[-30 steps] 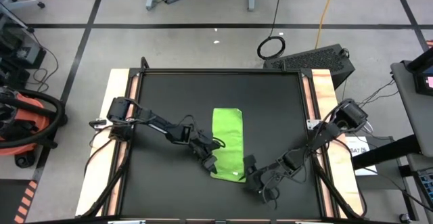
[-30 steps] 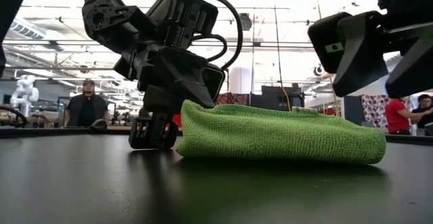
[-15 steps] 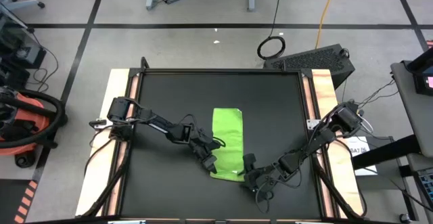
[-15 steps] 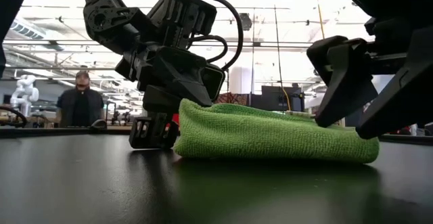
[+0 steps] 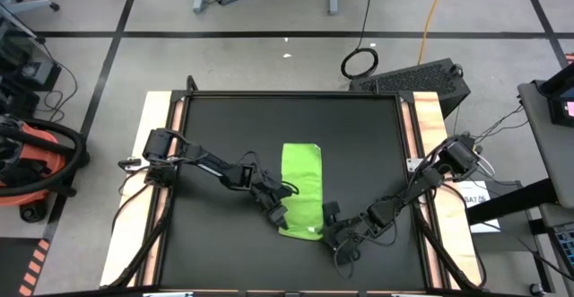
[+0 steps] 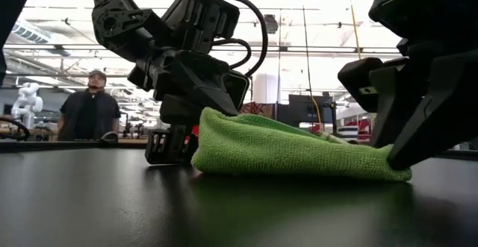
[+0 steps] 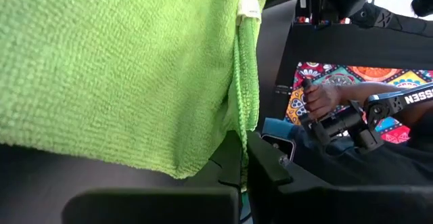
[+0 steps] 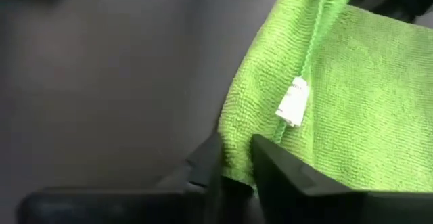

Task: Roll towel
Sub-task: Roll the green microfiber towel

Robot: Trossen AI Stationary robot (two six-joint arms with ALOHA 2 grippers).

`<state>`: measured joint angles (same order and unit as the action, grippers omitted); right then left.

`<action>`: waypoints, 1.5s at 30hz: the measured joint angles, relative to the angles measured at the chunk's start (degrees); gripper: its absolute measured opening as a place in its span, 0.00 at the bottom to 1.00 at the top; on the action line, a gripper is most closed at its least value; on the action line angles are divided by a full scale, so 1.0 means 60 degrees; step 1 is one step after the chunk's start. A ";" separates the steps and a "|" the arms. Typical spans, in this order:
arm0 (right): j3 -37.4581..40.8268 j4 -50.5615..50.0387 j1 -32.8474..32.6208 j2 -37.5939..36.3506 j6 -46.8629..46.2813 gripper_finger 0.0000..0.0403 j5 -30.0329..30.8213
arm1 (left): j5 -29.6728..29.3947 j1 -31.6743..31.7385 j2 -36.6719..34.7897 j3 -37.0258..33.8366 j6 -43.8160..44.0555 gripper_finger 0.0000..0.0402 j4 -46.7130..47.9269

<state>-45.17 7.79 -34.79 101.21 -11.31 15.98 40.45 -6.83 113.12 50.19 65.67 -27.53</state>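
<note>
The lime-green towel (image 5: 302,185) lies on the black mat (image 5: 224,126), folded into a narrow strip that runs from far to near. My left gripper (image 5: 276,213) is shut at the strip's near left corner. My right gripper (image 5: 329,232) is shut at its near right corner. In the low view the towel (image 6: 291,154) lies between the left gripper (image 6: 172,146) and the right gripper (image 6: 396,139). A white tag (image 8: 293,103) sits on the towel's edge near the right gripper. My left gripper holds the towel's near left corner (image 7: 233,143) between its two fingers, slanting down from the table's left side. That corner (image 6: 205,124) is raised a little off the mat; the rest lies flat. One layer or several, I cannot tell. My right gripper pinches the towel's near right corner (image 8: 237,166) between its two fingers (image 8: 203,163), slanting down from the table's near right. The corner (image 6: 392,171) is low on the mat. Several folded layers seem to be in the hold.
Wooden strips (image 5: 166,153) run along the mat's left and right sides. A person (image 6: 89,113) stands beyond the far edge in the low view. A person's hand (image 7: 318,99) on a handle shows beyond the table. Bare mat lies beyond the towel's far end (image 5: 296,117).
My right gripper has come down and gone toward the table's left, onto the towel's near right corner. That end of the towel has been pressed from a rounded fold into a low wedge. The left gripper and the towel's left corner have stayed where they were.
</note>
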 joint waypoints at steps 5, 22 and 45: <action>0.0000 -0.0163 0.0055 0.0000 0.0038 0.02 -0.0649 | -0.0248 -0.0007 0.0004 0.0004 0.0016 0.13 -0.0084; 0.0000 -0.0339 0.0120 -0.0011 -0.0342 0.01 -0.1445 | -0.0266 0.0259 -0.1244 -0.0011 -0.2462 0.52 0.1293; 0.0003 -0.0335 0.0375 -0.0011 -0.0506 0.01 -0.1533 | -0.5568 -0.1957 -0.2025 0.0171 -0.3792 0.52 0.2972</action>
<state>-45.15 5.78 -32.54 101.14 -14.35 6.79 7.04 -18.57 100.97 51.22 42.92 -9.70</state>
